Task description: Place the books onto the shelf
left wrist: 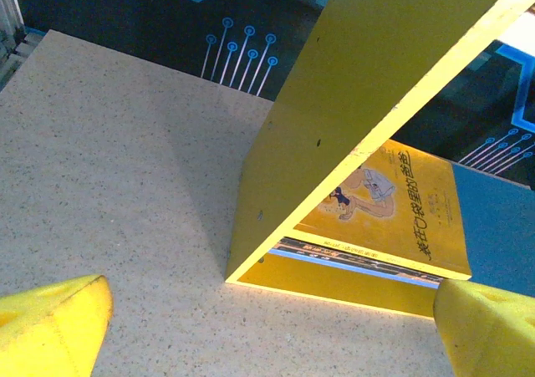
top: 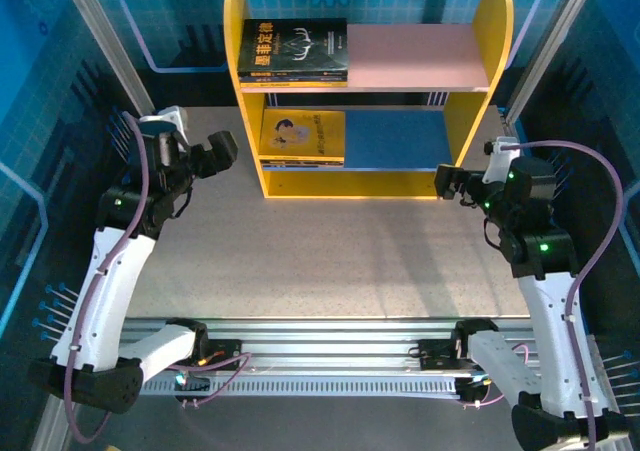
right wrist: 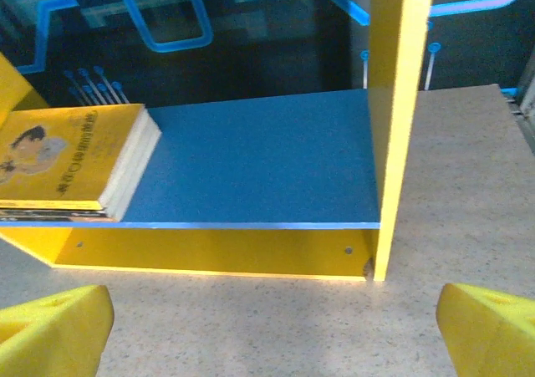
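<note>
While the overhead view shows black-covered paperbacks (top: 292, 49) flat on the pink upper board of the yellow-sided shelf (top: 493, 31), the wrist views show yellow-covered paperbacks (right wrist: 63, 155) on its blue board, left gripper (top: 218, 154) and right gripper (top: 446, 183) both spread empty.

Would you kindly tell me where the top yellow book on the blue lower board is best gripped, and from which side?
Probably the yellow book's right-hand page edge, approached low from the shelf's open front. It lies flat atop a stack at the left end, that edge faces bare blue board, and the pink board overhead blocks a top-down grasp.
</note>
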Motion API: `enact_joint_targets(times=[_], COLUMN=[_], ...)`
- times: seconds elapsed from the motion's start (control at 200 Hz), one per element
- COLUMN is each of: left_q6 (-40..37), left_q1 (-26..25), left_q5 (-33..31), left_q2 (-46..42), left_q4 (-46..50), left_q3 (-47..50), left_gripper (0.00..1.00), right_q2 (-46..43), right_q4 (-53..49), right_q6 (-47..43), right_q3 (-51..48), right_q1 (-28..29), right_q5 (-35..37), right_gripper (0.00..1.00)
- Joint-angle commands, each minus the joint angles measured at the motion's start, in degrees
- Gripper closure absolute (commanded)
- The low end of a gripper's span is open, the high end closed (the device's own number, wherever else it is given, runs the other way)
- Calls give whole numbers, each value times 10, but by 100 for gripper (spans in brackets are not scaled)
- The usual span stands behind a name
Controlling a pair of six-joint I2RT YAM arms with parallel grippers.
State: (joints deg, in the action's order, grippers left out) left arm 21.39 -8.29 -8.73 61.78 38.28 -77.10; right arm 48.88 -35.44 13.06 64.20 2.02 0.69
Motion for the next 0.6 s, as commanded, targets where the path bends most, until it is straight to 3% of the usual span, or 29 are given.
enact_joint_targets(times=[0.0,0.2,0.515,0.595], left_q6=[-27,-62,-115,-122], left_q1=[8,8,11,24], left_q5=[9,5,-62,-19], left_q2=[-6,-29,-53,-43], left_q4=[-54,-199,-388,-396], left_q3=[43,168,339,357], left_gripper=[1,1,1,1], right_q2=[31,82,-7,-1], right_q4=[27,30,303,325], right_q6=[-18,-24,-47,-47], right_q3=[-11,0,-243,-269], right_q1=[-22,-36,-41,-46], right_q5=[23,32,34,25], right_gripper=[0,0,0,0])
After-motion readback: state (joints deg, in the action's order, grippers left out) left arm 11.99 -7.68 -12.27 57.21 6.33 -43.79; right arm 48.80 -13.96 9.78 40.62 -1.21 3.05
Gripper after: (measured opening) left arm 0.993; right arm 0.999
